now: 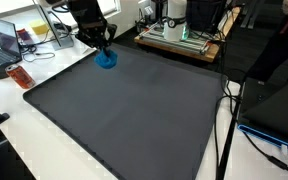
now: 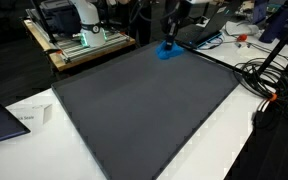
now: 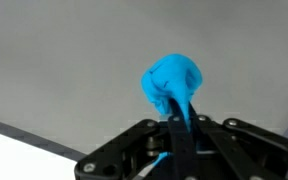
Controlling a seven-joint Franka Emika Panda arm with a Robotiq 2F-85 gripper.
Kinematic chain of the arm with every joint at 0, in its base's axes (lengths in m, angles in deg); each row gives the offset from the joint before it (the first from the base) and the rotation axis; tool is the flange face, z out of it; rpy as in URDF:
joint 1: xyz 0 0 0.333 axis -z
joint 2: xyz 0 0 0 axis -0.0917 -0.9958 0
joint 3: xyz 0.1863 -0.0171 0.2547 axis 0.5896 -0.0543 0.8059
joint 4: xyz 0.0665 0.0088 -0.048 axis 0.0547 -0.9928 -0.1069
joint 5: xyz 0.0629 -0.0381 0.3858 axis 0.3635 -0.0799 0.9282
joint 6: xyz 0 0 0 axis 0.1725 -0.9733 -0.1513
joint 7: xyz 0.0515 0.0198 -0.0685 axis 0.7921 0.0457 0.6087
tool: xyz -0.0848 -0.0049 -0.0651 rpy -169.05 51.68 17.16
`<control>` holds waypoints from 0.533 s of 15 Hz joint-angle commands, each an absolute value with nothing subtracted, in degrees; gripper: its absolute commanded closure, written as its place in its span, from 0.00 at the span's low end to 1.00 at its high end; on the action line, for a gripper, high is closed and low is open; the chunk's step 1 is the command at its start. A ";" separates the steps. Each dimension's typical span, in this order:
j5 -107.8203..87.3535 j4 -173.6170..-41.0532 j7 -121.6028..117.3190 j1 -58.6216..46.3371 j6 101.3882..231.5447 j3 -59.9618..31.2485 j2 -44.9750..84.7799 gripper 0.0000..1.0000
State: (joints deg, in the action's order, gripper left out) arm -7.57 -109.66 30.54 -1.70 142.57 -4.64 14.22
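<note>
my end effector (image 3: 174,122) is closed on a small crumpled blue cloth (image 3: 172,82). in the wrist view the two fingers meet on a thin fold at the cloth's near side, and the rest bunches up beyond the tips. in an exterior view the blue cloth (image 1: 107,60) hangs above a large dark grey mat (image 1: 134,115), close to the mat's far corner, with my arm holding it from above.

i judge the pinch to be narrow, catching only a fold and not the bulk. to do it well i would hold the fingers fully together and move straight up, not sideways, so the fold does not slip out.

the mat's edge runs just beside the cloth, and the white counter (image 1: 44,135) shows beyond it. near that corner are an orange object (image 1: 21,76) and a laptop (image 1: 9,42). a wooden-framed machine (image 1: 179,38) stands behind, and cables (image 2: 259,75) trail along another edge. the wide middle of the mat gives the most open room.
</note>
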 commanded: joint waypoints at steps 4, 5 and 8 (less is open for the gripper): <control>-6.26 -119.25 28.73 -2.94 143.56 -5.24 29.98 0.99; -6.56 -119.61 28.12 -3.28 143.55 -5.39 31.41 0.99; -6.98 -119.76 26.91 -4.25 142.87 -5.62 34.60 0.99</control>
State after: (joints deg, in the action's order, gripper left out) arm -7.52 -117.22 28.55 -2.85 143.10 -4.71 30.03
